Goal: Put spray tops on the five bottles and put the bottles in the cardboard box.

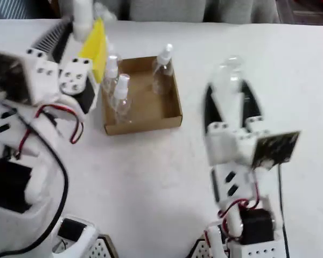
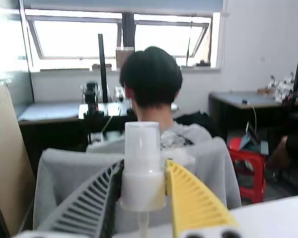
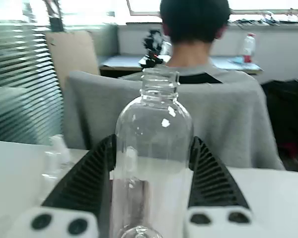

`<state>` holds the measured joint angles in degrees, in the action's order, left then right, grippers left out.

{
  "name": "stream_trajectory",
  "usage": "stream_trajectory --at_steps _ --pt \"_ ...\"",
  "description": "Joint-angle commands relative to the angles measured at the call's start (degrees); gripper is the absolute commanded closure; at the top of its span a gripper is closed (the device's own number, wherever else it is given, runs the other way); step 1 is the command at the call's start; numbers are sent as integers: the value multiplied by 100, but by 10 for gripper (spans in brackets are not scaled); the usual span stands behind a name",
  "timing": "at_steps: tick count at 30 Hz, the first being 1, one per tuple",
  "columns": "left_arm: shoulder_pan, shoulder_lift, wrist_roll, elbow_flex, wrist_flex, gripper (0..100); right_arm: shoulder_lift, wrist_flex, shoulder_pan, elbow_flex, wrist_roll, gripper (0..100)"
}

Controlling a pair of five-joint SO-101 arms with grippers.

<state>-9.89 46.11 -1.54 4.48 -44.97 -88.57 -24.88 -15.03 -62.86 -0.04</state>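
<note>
Risk, as we judge it: the dip tube misses the narrow open neck, or the smooth clear bottle [image 3: 154,109] twists in the grip when the spray top [image 2: 142,144] presses down.

Right gripper [image 3: 153,148] clamps the uncapped bottle upright between its jaws. Left gripper [image 2: 143,171], raised, pinches the spray top, tube hanging below.

Just beside the left gripper: cardboard box [image 1: 151,122], three capped bottles [image 1: 121,97] standing inside.

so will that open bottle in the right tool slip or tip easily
The bottle looks clear and empty, so it is probably light. Its smooth round sides might twist or slip in the right tool, which is shut on its body. Tall and light, it would likely tip easily if nudged once set down.
</note>
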Motion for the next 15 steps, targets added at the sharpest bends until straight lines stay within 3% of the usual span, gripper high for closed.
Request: stream_trajectory --at_steps 1,9,15 --pt "22 198 0 -651 932 980 -629 488 -725 -360 0 967" --pt "-145 154 -9 -659 2716 980 -1481 681 -2097 -1503 440 967" --pt "-1042 -470 -9 -1284 2998 980 -1455 1446 -2448 -2532 404 967"
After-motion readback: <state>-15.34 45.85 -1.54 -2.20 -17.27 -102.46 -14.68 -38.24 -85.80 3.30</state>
